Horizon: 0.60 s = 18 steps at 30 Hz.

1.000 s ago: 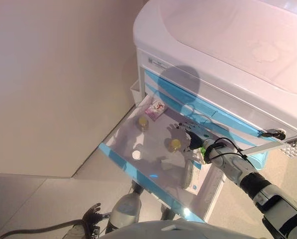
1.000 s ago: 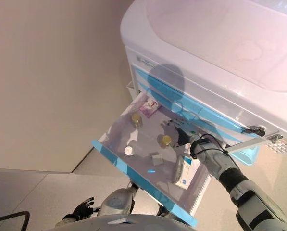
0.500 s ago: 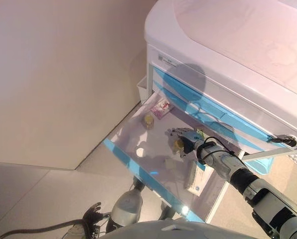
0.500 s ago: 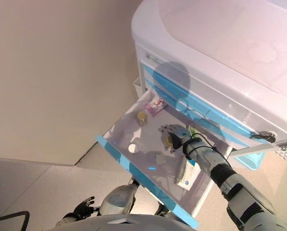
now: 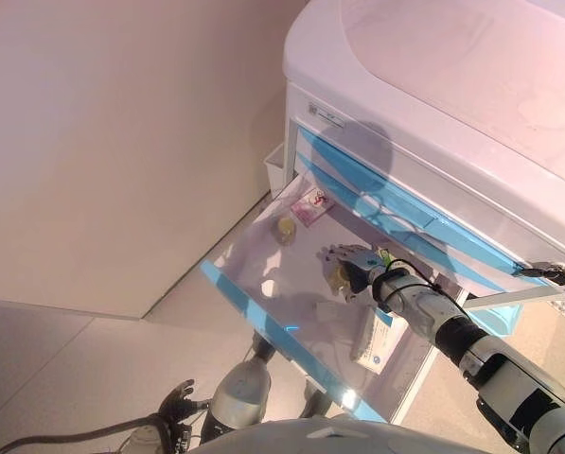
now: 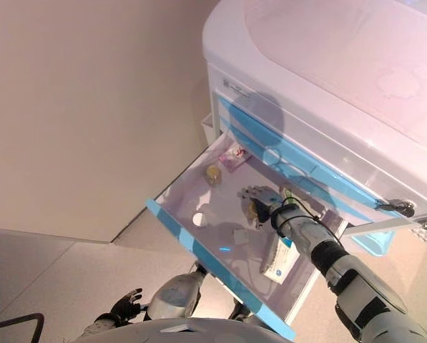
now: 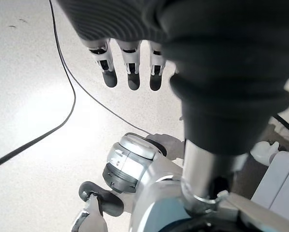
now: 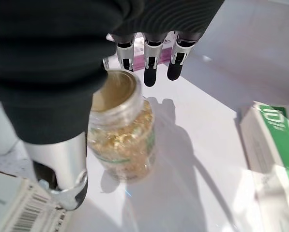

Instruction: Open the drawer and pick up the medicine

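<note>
over the open drawer [image 6: 172, 218], right robot hand [image 8: 62, 72] relaxed, seemingly touching medicine jar [image 8: 121, 133].

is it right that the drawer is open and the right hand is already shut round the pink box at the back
Not quite. The drawer is open, but the right hand is at the gold-lidded jar, not the pink box, and its fingers are straight, not closed. The right wrist view shows this.

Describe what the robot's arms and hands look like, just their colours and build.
Both arms are silver-grey with dark bands at the joints. The right hand and left hand have silver fingers with dark tips under a dark ribbed cover. A thin black cable loops round the right wrist.
</note>
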{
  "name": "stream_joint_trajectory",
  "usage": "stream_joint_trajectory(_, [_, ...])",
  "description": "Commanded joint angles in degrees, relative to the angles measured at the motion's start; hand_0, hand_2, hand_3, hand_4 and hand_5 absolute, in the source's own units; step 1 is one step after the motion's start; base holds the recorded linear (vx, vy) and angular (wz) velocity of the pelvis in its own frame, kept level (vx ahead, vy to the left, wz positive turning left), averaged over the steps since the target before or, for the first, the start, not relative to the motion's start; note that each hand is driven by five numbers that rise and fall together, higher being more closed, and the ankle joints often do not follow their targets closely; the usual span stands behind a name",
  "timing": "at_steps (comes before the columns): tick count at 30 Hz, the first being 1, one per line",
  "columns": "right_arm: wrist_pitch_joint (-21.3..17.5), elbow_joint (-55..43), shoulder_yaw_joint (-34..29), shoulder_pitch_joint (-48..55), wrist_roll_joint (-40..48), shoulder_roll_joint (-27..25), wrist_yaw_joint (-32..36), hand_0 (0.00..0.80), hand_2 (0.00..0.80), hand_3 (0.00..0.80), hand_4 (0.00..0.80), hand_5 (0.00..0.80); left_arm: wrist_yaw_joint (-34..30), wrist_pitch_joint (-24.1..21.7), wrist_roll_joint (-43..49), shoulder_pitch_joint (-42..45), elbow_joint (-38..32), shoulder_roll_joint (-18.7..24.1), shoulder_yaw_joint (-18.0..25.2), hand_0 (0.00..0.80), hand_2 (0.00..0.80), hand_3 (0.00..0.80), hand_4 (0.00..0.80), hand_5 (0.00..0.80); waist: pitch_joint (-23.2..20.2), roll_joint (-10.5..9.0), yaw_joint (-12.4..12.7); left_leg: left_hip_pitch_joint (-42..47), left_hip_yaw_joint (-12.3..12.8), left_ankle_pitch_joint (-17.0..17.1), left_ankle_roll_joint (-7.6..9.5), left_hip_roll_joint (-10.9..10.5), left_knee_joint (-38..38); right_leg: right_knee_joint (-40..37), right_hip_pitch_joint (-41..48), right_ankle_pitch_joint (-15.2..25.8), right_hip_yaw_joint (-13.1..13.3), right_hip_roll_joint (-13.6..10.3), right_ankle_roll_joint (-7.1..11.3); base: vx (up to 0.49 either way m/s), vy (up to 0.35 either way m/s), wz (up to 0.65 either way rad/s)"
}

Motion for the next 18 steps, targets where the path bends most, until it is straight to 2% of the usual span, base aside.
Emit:
stream_joint_trajectory(1, [0.7,0.3,2.1,-2.3,-3.1,0.6,-2.3,0.0,0.0,0.0,0.0,0.0,-0.1,-0.9,1.6,-1.1,1.7,1.5,-2.3,0.0,0.0,0.0,0.0,0.0,-1.5,-0.46,1.2,0.3,0.9,-5.8,1.05,-1.3,1.9,1.8,-6.4,7.8,3.8,-5.0,4.25,0.0,0.0,0.0])
stream_joint_trajectory(18, [0.5,3.7,2.2,-2.9,-3.6,1.1,-4.5,0.0,0.0,0.0,0.0,0.0,-0.1,-1.2,2.1,-1.6,2.1,1.5,-2.7,0.0,0.0,0.0,0.0,0.0,-1.3,-0.59,1.6,0.3,0.3,-5.8,1.1,-1.5,1.8,1.7,-6.4,7.7,3.5,-4.8,4.05,0.0,0.0,0.0])
